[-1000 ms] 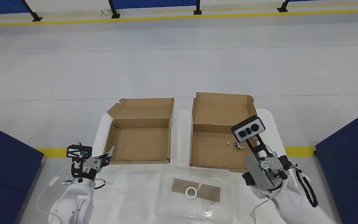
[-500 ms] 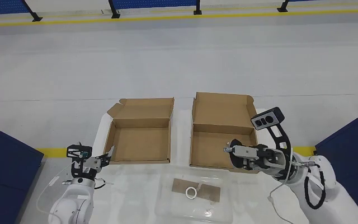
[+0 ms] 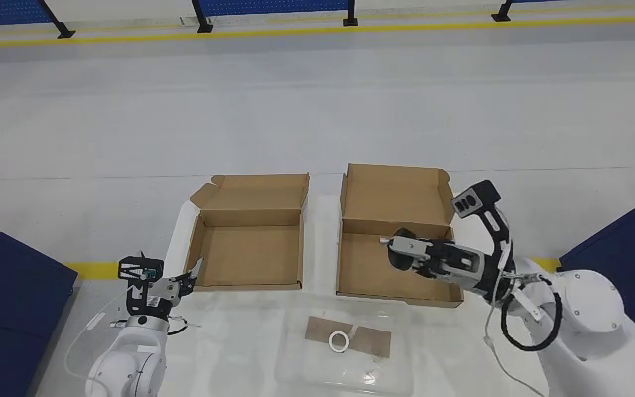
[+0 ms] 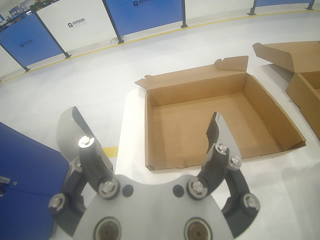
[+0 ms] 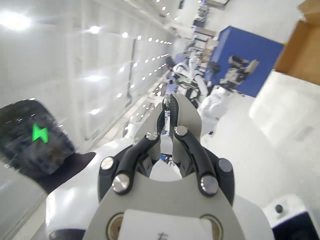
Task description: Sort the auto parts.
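Cardboard below: the right box (image 3: 362, 273) lies open under my right gripper (image 3: 385, 241), which hangs over the box floor, toward its left wall.
My right grip: the fingers are pressed almost together, pinching what looks like a small metal part (image 5: 166, 100) at the very tips. It is too small to name.
My axis: the fingers lie roughly level, pointing across the table (image 3: 320, 248) toward the left box (image 3: 248, 253), not down into the cardboard.
Relation that counts: as I judge it, the part's place is straight beneath the tips, so the coming move calls for a tilt or a drop and no sideways travel.
My left grip: the left gripper (image 4: 145, 116) is spread wide and holds nothing, just beside the near left corner of the left box.
Left to sort: a white ring (image 3: 338, 342) lies flat on a cardboard strip (image 3: 372, 340) inside the clear tray (image 3: 298, 367), at the near edge of the table, between my arms.
Nearer arm: the ring lies nearer my right gripper than my left. From the right tips it is toward me and slightly left.
Risk: let go from level fingers, so small a part could bounce or roll. I judge a lower release safer.
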Robot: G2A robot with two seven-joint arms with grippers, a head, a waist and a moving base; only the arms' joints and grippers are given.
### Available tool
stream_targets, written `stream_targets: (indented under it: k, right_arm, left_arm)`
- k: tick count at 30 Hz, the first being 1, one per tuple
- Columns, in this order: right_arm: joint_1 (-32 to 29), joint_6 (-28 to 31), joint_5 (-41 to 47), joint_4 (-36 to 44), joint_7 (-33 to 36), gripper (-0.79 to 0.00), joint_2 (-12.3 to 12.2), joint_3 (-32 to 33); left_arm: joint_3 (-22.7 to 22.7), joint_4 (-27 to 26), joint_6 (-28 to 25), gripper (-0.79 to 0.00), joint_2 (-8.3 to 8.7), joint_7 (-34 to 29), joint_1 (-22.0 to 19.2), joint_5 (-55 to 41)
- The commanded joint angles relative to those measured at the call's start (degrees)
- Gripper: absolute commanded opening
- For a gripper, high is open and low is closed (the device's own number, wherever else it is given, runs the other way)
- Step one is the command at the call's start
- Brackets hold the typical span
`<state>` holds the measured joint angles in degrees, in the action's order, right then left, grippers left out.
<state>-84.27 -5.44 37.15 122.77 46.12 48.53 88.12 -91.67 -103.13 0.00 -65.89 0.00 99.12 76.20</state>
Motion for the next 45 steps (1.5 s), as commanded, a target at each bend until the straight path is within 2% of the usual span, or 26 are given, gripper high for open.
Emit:
stream_targets:
  k: [1,4,13,14,17,24,32,34,45]
  right_arm:
    - [0.44,-3.37,-4.8,0.75,-0.51,-0.785,-0.21,0.4]
    - [1.59,-8.05,-11.44,1.43,-0.18,-0.785,-0.56,-0.07]
    - [1.83,-8.34,-12.43,1.55,-0.44,-0.785,-0.59,-0.05]
    - [1.85,-8.96,-14.8,1.63,-1.52,-0.785,-0.64,-0.11]
    - [3.35,-17.62,-26.83,3.33,-3.88,-0.785,-1.04,-2.69]
    - [14.74,-32.47,-42.8,-1.52,-2.61,-0.785,-0.69,-14.88]
    - [29.57,-40.95,-51.45,-12.63,1.66,-0.785,1.71,-29.95]
    - [31.81,-41.7,-52.65,-13.15,2.2,-0.785,2.25,-32.2]
    - [31.3,-41.21,-53.21,-13.79,1.25,-0.785,2.27,-32.41]
  left_arm:
    - [0.0,0.0,0.0,0.0,0.0,0.0,0.0,0.0]
    - [0.0,0.0,0.0,0.0,0.0,0.0,0.0,0.0]
    - [0.0,0.0,0.0,0.0,0.0,0.0,0.0,0.0]
    - [0.0,0.0,0.0,0.0,0.0,0.0,0.0,0.0]
    - [0.0,0.0,0.0,0.0,0.0,0.0,0.0,0.0]
    - [0.0,0.0,0.0,0.0,0.0,0.0,0.0,0.0]
    - [0.0,0.0,0.0,0.0,0.0,0.0,0.0,0.0]
    - [0.0,0.0,0.0,0.0,0.0,0.0,0.0,0.0]
    - [0.0,0.0,0.0,0.0,0.0,0.0,0.0,0.0]
